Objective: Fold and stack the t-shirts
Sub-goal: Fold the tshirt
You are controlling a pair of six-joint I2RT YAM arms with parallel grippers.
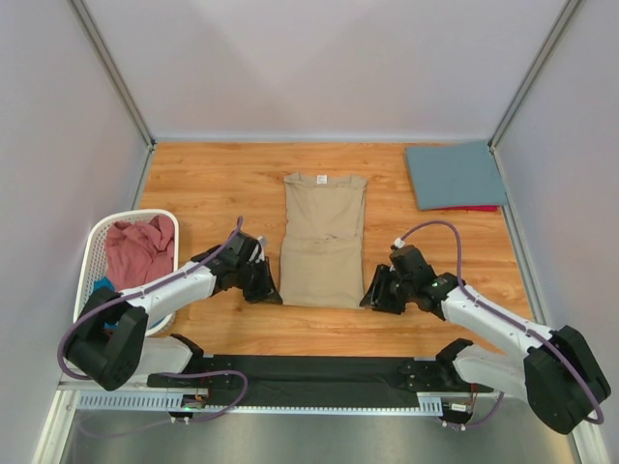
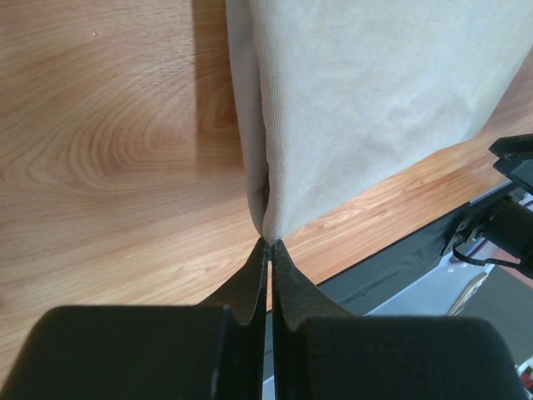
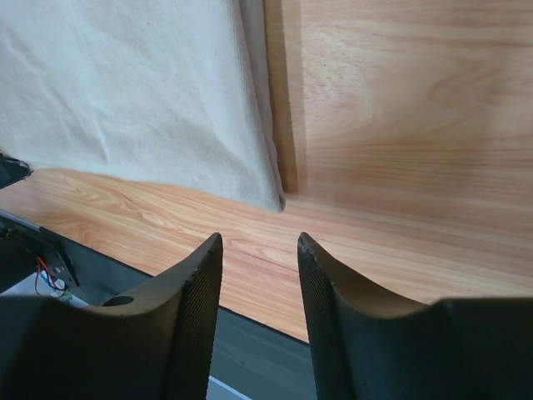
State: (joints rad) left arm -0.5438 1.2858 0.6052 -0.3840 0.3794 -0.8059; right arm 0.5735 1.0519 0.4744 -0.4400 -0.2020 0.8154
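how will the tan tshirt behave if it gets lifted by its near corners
Probably floppy: the tan t-shirt lies flat in soft folded layers with creases, so the middle would likely sag between corners. It looks thin and light, so a pinch by the left pincer should carry it. The folded layers may slip open, since only the left pincer holds them.

A light-brown wood-grain table top [image 1: 213, 184] carries a tan short-sleeved cloth t-shirt [image 1: 324, 242], folded into a long narrow rectangle and lying flat near the middle, collar towards the far edge. In the far right corner a slate blue folded shirt [image 1: 453, 174] lies flat on a red cloth shirt [image 1: 474, 208], of which only a thin edge shows. A white plastic slatted laundry basket [image 1: 94, 261] stands at the table's left edge
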